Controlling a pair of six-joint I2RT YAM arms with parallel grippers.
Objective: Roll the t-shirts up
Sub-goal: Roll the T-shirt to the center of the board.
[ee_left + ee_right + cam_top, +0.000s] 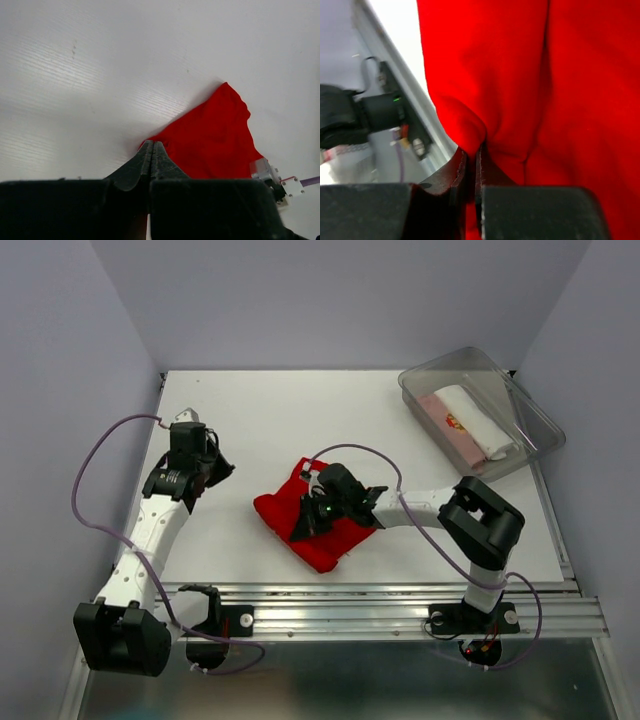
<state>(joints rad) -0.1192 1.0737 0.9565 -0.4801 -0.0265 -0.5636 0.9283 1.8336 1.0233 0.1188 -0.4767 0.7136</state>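
Observation:
The bright red t-shirt (275, 512) lies folded into a small bundle on the white table, near its front middle. My right gripper (302, 529) rests on the bundle and is shut on a fold of the red cloth (545, 75); in the right wrist view the cloth bulges just above the closed fingertips (471, 150). My left gripper (222, 468) is shut and empty over the bare table to the left of the shirt. In the left wrist view its tips (152, 145) point at the red shirt (215, 135). A rolled white and pale pink shirt (465, 420) lies in the tub.
A clear plastic tub (530, 415) stands at the back right of the table. The metal rail (400, 605) runs along the table's near edge, just below the red bundle. Grey walls close in the back and the sides.

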